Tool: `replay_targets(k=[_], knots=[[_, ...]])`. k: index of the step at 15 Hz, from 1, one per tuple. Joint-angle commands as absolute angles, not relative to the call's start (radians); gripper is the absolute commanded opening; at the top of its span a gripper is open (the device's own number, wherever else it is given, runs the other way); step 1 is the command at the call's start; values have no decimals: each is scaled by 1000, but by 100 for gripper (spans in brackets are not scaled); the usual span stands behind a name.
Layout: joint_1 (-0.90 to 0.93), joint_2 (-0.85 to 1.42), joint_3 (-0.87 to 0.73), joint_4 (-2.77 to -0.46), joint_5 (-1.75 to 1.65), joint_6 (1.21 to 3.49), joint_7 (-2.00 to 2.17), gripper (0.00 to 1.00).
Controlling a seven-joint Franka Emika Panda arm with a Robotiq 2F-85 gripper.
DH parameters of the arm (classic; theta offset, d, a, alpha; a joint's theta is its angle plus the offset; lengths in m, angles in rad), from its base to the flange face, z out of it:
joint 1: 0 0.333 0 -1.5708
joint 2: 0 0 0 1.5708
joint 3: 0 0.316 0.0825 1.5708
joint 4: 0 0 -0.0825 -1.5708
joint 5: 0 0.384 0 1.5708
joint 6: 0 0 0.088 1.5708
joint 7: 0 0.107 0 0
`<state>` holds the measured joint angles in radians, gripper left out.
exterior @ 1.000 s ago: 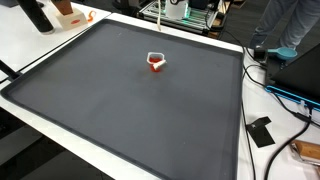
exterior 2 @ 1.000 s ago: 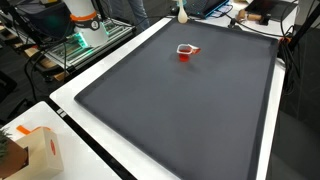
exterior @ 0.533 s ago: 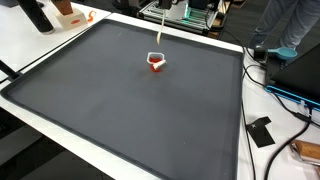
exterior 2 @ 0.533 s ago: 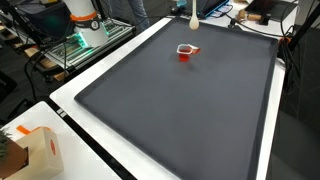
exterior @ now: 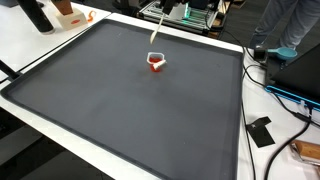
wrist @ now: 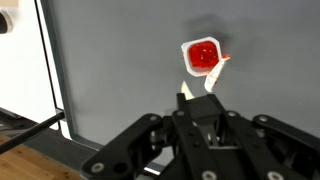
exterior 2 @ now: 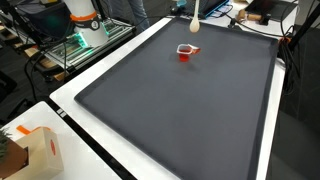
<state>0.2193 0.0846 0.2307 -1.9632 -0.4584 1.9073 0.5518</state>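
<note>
My claw [wrist: 198, 118] is pinched nearly closed on the upper end of a pale spoon [wrist: 200, 88], which hangs down from it with its rounded end lowest, as both exterior views show [exterior: 155, 33] [exterior 2: 193, 18]. The small red cup [wrist: 203, 55] stands upright on the dark mat [exterior: 120, 110] that covers the desk [exterior 2: 65, 100], towards the mat's far edge, with a short white stick right by it [exterior: 156, 62] [exterior 2: 186, 50]. In the wrist view the spoon's tip lies just beside the cup's white rim. From the exterior views I judge that it is above the cup, not in it, though I cannot tell how much air is between them. The cup looks light and sits loose, so a tip arriving off-centre could catch the rim and tip the cup or push it across the mat, spilling whatever red is inside. I hold the spoon only by its end, so any sideways contact could make it swivel in my grip, and then the tip would no longer be where I expect it.
</note>
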Motion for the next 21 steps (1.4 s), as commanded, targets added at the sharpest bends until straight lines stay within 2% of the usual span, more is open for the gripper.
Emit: replay_targets(k=[1, 11, 21], knots=[[269, 154, 227, -1901, -559, 1815, 632, 6], [362, 304, 210, -1840, -789, 1681, 853, 6], [385, 395, 198, -1822, -839, 1583, 960, 6]])
